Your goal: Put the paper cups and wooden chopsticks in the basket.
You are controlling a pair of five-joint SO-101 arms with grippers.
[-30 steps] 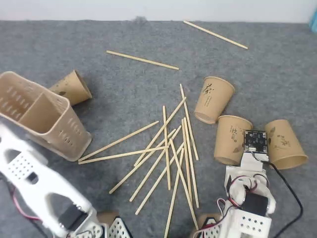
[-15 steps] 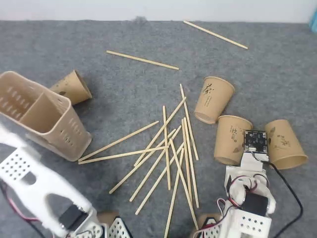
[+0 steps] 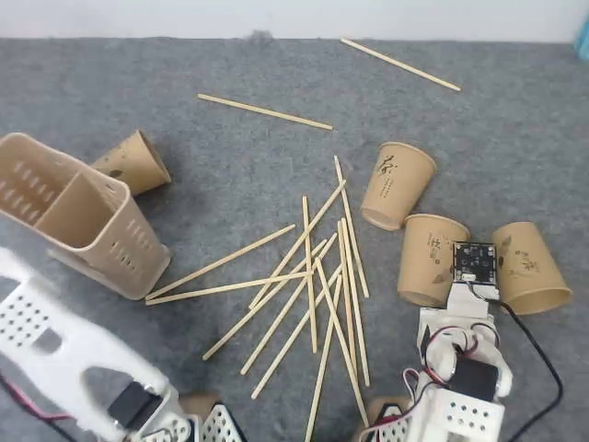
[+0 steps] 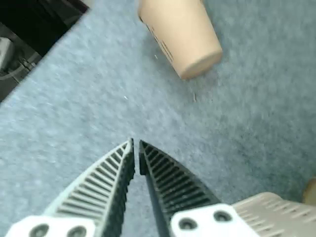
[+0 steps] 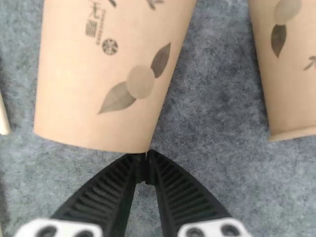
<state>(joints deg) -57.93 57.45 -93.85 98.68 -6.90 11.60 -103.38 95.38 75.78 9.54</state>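
Grey carpet (image 3: 230, 64) lies all around.

High view: the basket (image 3: 83, 216) sits at the left and the chopsticks (image 3: 313, 285) lie in the middle. Three cups (image 3: 431, 258) lie at the right, by the right arm (image 3: 465, 378).

Left wrist view: the left gripper (image 4: 136, 148) is closed and empty. A lone cup (image 4: 180, 34) lies well ahead of it.

Right wrist view: the right gripper (image 5: 146, 160) is closed and empty. Its tips are at the narrow base of the near cup (image 5: 113, 69), whose wide rim points away from it.

A grey carpet (image 3: 230, 166) lies under everything. A white strip of wall (image 3: 276, 17) runs along twelve o'clock, with a blue object (image 3: 584, 41) at the two o'clock corner.
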